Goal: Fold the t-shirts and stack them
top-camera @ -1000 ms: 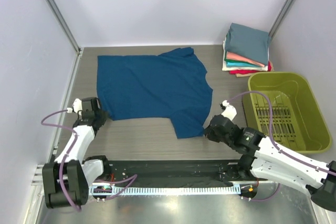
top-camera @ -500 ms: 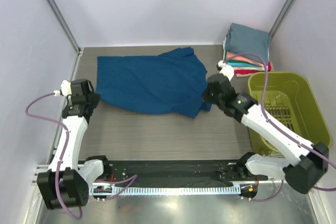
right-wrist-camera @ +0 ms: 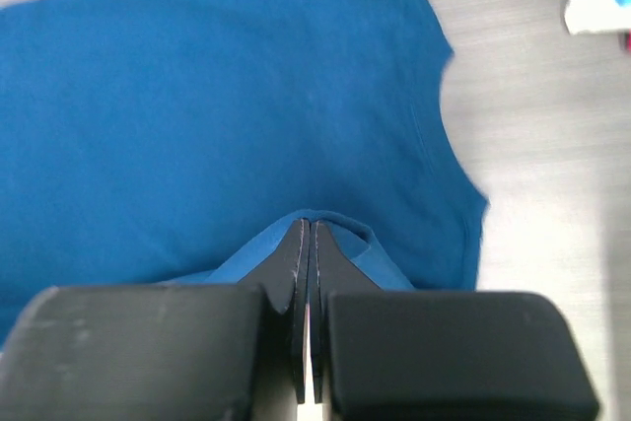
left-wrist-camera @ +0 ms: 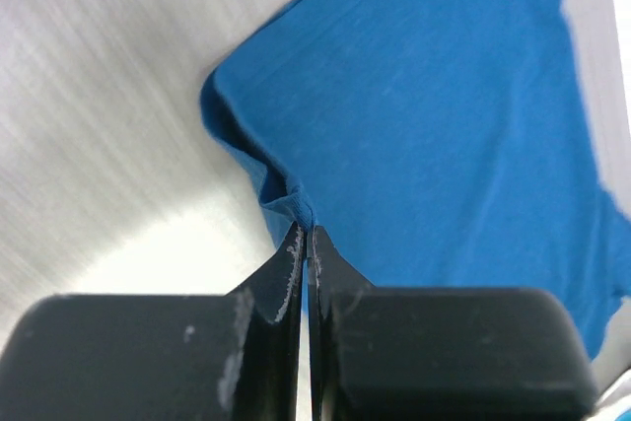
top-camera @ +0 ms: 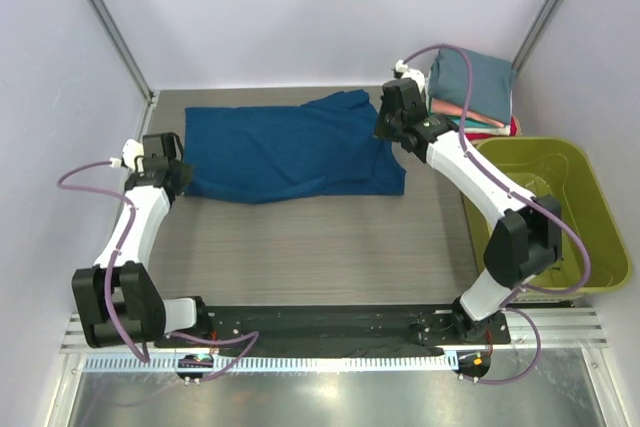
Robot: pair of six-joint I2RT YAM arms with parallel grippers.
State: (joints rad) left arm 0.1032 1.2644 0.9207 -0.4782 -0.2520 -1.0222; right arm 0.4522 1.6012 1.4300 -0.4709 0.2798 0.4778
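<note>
so, blue t-shirt (top-camera: 290,147): lying as a wide band across the far part of the table (top-camera: 300,247), running left to right. it's a bit wrinkly, and one sleeve pokes out toward the far wall.
left gripper (top-camera: 184,181): held up above the table at the shirt's near-left corner, jaws squeezed together on a little peak of blue cloth. in the wrist view the corner is bunched up right at the tips, and the rest of the shirt spreads away to the right.
right gripper (top-camera: 386,133): over at the shirt's right edge, close to the sleeve. it's pinched tight on a fold of blue fabric that rides above the layer underneath.
folded stack (top-camera: 470,87): far right corner of the table, slate-teal shirt on top, with coral, white and red edges peeking out below. it sits just right of the right gripper and isn't touching the blue shirt.
basket (top-camera: 590,197): olive-green plastic, on the right side, just nearer than the stack. the right arm's elbow hangs over its left rim.
</note>
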